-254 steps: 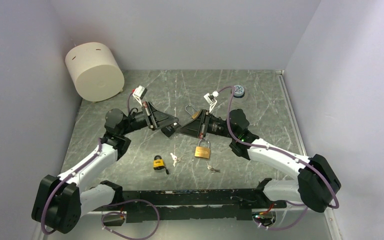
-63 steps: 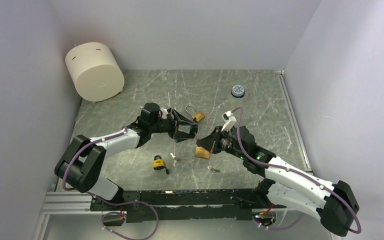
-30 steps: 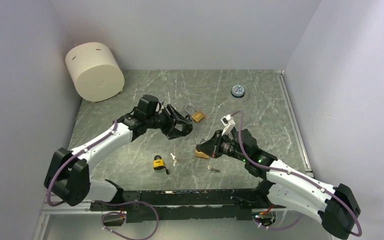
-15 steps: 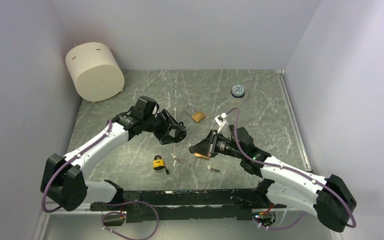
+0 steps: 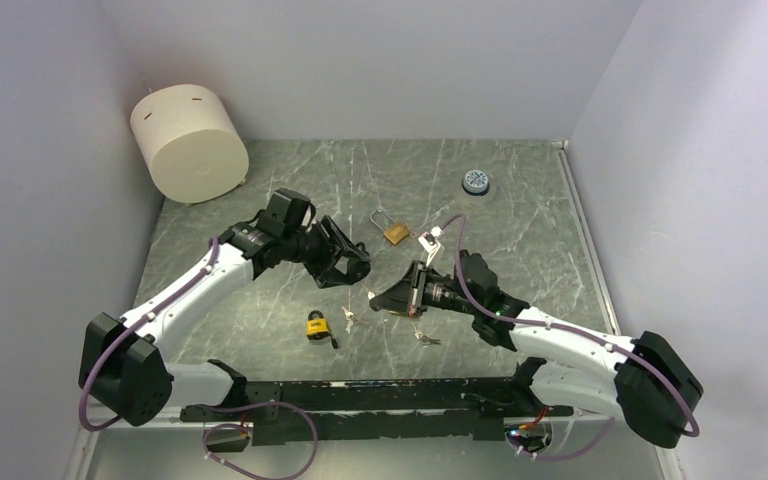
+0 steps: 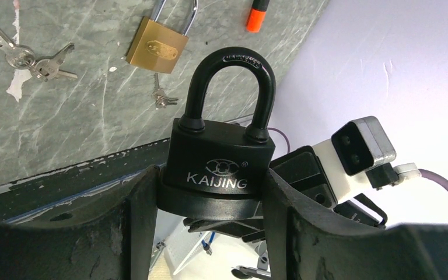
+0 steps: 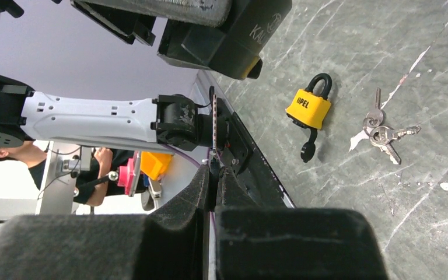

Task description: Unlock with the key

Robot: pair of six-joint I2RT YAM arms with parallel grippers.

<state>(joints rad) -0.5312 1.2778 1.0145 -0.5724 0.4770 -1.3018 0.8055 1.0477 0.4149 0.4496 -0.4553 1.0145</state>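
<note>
The left arm (image 5: 200, 290) reaches forward and inward with its wrist bent down. The left gripper (image 5: 345, 268) has its two fingers (image 6: 143, 198) spread wide and clamped on either side of a black padlock (image 6: 219, 169). The right arm (image 5: 560, 335) stretches low toward the middle, and the right gripper (image 5: 380, 298) points at the left gripper's tips from just beside them, its fingers (image 7: 201, 186) pressed together on a thin key (image 7: 213, 125) that sticks out ahead of them.
</note>
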